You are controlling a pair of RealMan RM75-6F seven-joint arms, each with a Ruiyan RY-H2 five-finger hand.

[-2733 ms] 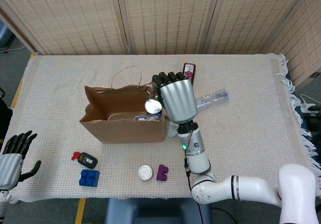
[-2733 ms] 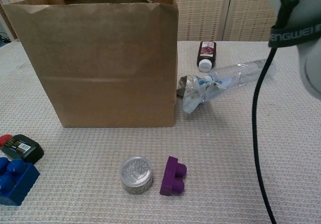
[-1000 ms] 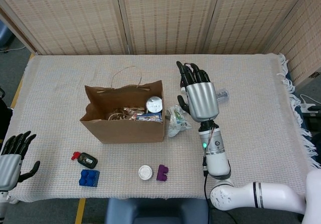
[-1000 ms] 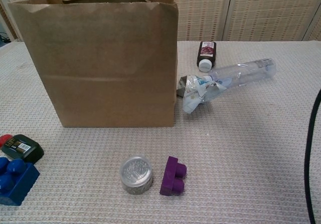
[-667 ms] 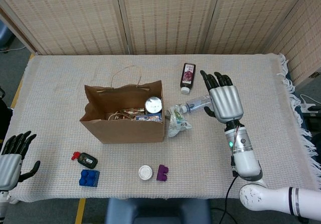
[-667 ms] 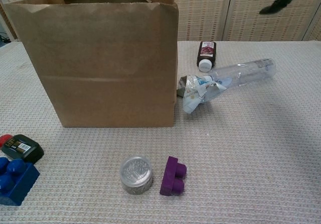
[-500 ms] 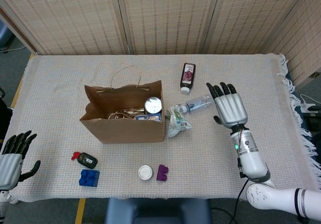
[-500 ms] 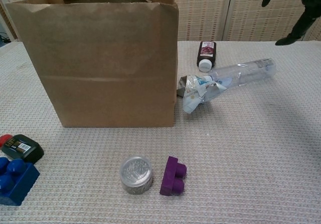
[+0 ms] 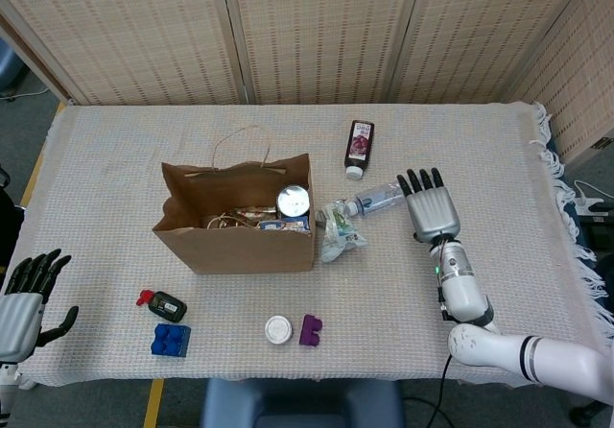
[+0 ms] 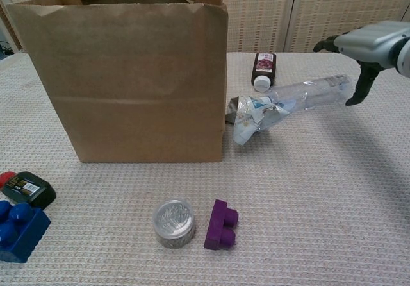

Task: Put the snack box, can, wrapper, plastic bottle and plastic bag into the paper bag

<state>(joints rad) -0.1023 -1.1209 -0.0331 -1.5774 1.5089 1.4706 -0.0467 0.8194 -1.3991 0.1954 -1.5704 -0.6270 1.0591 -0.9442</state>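
Brown paper bag (image 9: 235, 219) already holds the can (image 9: 294, 200) and more — plastic bottle (image 10: 311, 92) and wrapper (image 10: 251, 117) remain on the counter; right hand (image 9: 430, 204) hovers, fingers apart, empty.

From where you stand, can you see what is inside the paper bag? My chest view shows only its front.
Observer: The head view looks down into the bag: a can stands upright at its right end, with something blue beside it.
Operator: I see just one hand, on the right. Where is the other?
Observer: The left hand is over the table's near left corner, fingers apart, holding nothing.
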